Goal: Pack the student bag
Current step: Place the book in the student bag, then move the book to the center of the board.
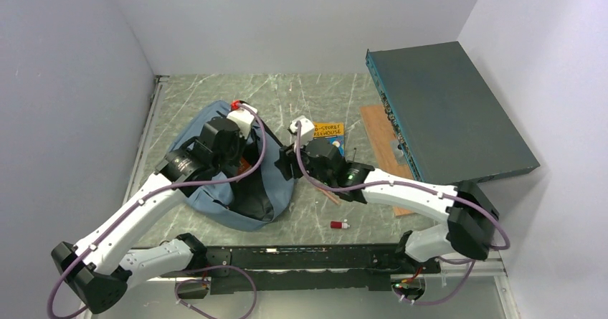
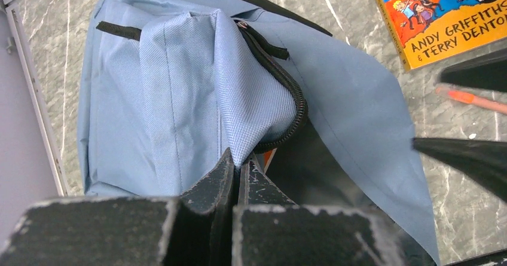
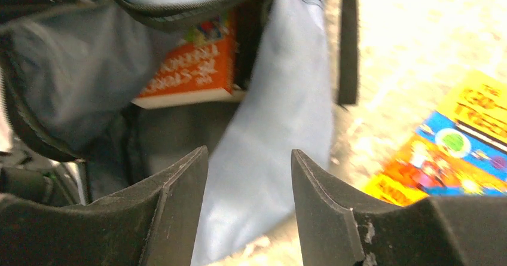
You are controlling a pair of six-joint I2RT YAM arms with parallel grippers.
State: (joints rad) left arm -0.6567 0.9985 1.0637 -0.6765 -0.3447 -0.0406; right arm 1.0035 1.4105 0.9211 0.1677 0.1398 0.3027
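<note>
Two arms: both reach over the counter [image 1: 315,93] to the backpack [image 1: 204,118] [image 2: 167,86] [image 3: 293,116].
Left jaws: clenched on the backpack. They pinch the blue cloth at the edge of its mouth, just under the black zipper [image 2: 302,107]. The cloth rises in a fold away from the tips.
Right jaws: released, standing apart with nothing between them. The tips sit just in front of the bag's mouth and aim into it.
Backpack: lies on the counter, ahead of and under the left jaws, with its mouth gaping toward the right jaws.
Orange book [image 3: 191,69]: inside the backpack, straight ahead of the right jaws and beyond the tips, its pale page edge facing them.
Yellow book [image 1: 328,134] [image 2: 442,15] [image 3: 460,152]: flat on the counter outside the bag, to the right of the right jaws and ahead-right of the left jaws.
Orange pen [image 2: 472,98]: on the counter, right of the left jaws, near the yellow book.
Small red item [image 1: 338,225]: on the counter behind the right jaws, toward the arm bases, apart from the bag.
Teal box [image 1: 452,111]: well to the right of the right jaws. A brown board [image 1: 376,129] lies along its left edge; whether it is under the box or only beside it, I cannot tell.
</note>
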